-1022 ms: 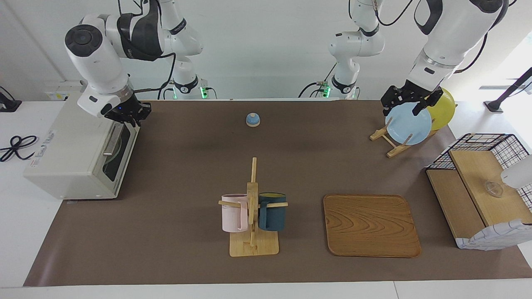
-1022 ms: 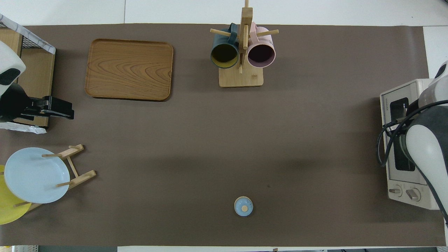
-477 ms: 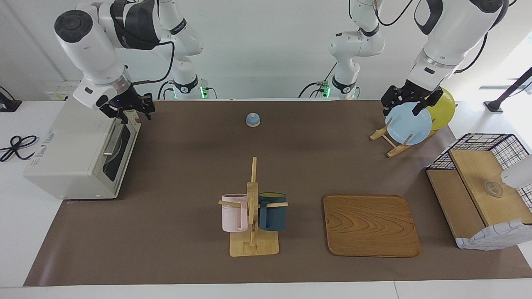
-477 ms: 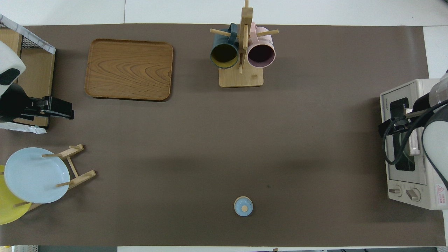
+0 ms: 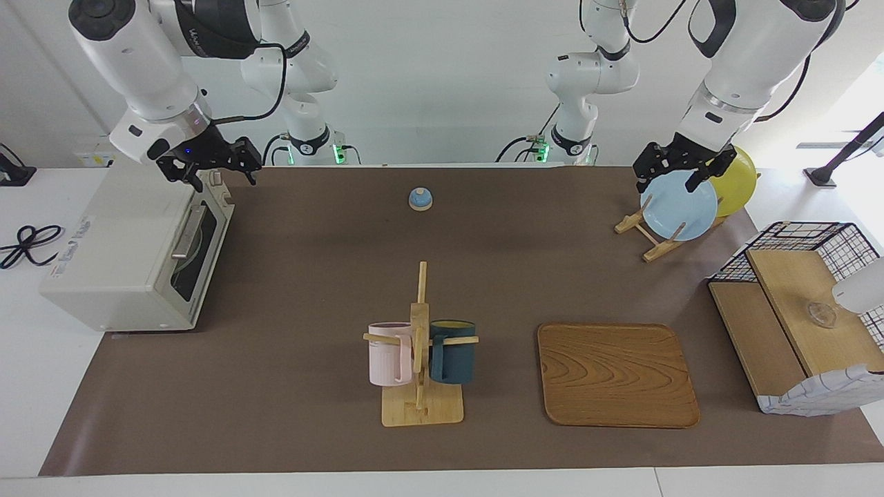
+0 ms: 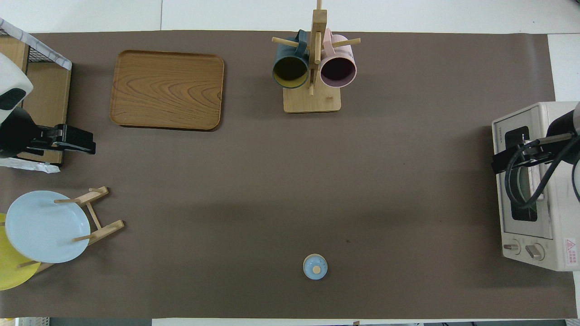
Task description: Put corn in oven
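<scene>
The off-white oven [image 5: 124, 241] stands at the right arm's end of the table with its glass door shut, also visible in the overhead view as the oven [image 6: 528, 213]. Its bar handle [image 5: 188, 231] lies flat against the front. My right gripper [image 5: 217, 172] hangs open and empty above the oven's upper front edge, touching nothing. The corn is hidden from both views. My left gripper [image 5: 666, 181] waits open and empty in the air over the mat, between the plate rack and the basket box.
A plate rack holds a blue plate [image 5: 679, 207] and a yellow plate [image 5: 739, 176]. A wire-and-wood basket box [image 5: 794, 317] stands at the left arm's end. A wooden tray [image 5: 615, 373], a mug tree [image 5: 420, 345] with two mugs and a small blue knobbed lid [image 5: 420, 199] sit on the brown mat.
My right gripper went from shut at the top of the oven door to open, and rose clear of the oven. The left arm stayed still.
</scene>
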Action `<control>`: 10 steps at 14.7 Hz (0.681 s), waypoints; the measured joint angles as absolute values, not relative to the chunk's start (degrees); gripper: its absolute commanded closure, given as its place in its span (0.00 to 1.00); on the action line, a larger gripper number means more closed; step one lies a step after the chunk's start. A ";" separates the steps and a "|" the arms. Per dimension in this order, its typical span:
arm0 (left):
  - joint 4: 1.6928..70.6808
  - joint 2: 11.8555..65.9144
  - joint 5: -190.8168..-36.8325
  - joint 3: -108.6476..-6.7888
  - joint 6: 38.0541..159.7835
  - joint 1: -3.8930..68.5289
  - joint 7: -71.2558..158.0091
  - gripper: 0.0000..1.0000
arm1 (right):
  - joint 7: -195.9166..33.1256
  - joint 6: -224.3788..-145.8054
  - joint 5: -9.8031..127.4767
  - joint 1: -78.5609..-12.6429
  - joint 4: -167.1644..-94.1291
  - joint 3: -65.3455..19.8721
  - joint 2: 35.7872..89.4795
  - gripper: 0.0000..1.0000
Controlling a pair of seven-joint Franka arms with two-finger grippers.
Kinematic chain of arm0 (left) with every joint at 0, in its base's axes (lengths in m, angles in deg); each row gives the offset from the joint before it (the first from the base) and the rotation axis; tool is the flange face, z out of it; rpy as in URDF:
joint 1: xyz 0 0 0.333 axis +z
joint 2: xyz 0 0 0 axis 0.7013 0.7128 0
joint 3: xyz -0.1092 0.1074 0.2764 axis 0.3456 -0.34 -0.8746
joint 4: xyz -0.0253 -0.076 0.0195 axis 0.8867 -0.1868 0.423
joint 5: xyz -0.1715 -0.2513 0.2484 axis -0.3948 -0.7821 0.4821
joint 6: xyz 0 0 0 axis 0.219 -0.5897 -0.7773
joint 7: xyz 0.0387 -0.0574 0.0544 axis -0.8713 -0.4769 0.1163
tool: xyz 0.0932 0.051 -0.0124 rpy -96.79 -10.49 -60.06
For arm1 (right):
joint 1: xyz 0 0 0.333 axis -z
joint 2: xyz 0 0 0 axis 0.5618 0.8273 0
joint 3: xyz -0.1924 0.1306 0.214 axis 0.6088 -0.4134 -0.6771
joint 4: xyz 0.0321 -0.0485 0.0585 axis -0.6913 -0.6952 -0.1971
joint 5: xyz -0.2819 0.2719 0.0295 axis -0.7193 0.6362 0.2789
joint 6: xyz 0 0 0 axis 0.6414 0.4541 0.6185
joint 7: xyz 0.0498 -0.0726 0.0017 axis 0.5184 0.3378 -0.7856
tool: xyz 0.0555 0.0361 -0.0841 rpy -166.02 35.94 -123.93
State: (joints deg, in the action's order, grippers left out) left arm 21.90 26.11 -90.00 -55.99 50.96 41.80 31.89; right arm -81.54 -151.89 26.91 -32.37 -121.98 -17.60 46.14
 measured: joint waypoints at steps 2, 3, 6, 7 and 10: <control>21.90 26.10 -90.00 -55.99 50.96 41.80 31.89 0.00 | -80.54 -151.84 26.90 -32.44 -121.45 -17.76 46.63 0.00; 21.90 26.11 -90.00 -55.99 50.96 41.80 31.89 0.00 | -79.65 -151.53 26.91 -32.83 -120.96 -17.72 46.99 0.00; 21.90 26.10 -90.00 -55.99 50.96 41.80 31.89 0.00 | -77.35 -150.61 26.03 -34.34 -119.48 -17.55 47.81 0.00; 21.90 26.10 -90.00 -55.99 50.96 41.80 31.89 0.00 | -77.20 -150.50 25.92 -34.55 -119.21 -17.49 47.90 0.00; 21.90 26.11 -90.00 -55.99 50.96 41.80 31.89 0.00 | -77.19 -150.36 25.91 -34.76 -118.71 -17.41 47.89 0.00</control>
State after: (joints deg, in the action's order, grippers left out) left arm 21.90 26.11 -90.00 -55.99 50.96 41.80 31.89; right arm -77.19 -150.36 25.91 -34.76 -118.71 -17.41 47.89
